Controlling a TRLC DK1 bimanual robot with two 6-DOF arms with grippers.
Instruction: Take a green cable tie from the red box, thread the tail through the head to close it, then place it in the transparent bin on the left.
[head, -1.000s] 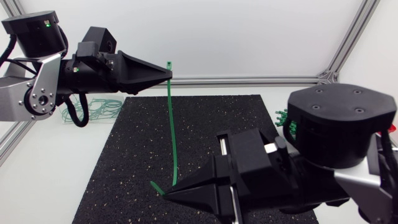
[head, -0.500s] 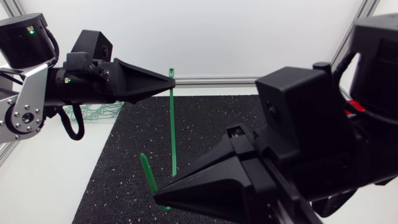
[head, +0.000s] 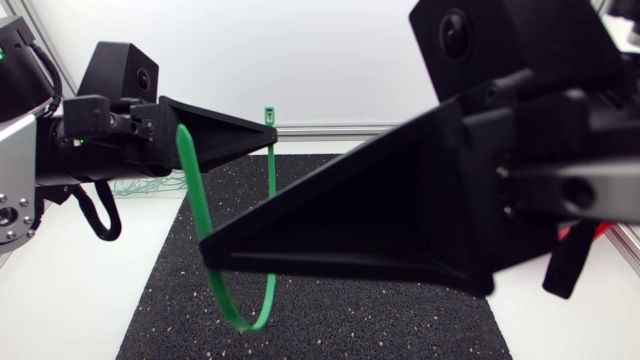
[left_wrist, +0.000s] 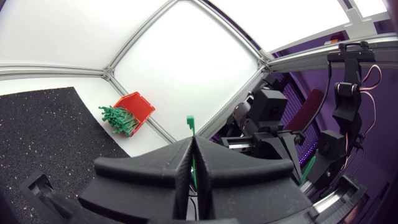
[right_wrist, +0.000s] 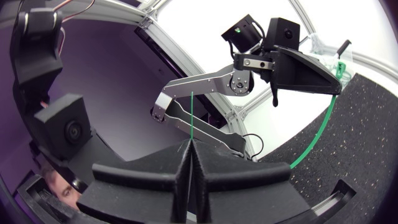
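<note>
Overhead, left pincer and right pincer clamp the cable tie; red box shows fully wrist-side only.

- My left gripper comes in from the left, above the far edge of the mat.
- The cable tie is pinched there near its head, which sticks up just past my fingertips.
- The strap hangs down, curves well above the mat and rises to my right gripper, which pinches the tail in front of the left one.
- The box sits beyond the mat's corner, with spare ties in it.
</note>
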